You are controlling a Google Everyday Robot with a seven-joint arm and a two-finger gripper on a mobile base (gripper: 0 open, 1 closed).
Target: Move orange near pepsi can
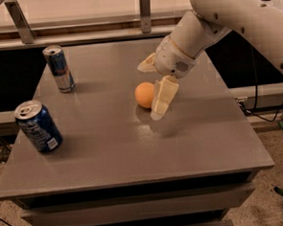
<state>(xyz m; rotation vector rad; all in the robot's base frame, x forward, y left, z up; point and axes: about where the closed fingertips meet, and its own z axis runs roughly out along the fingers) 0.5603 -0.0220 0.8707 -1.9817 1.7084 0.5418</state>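
In the camera view my pincer is spread wide and tipped down at the orange — one finger just right of the orange, the other behind it. I judge it is placed to close, not yet gripping. The orange rests on the surface. The pepsi can stands well left of the orange, nearer the front — a slimmer can stands left and farther back.
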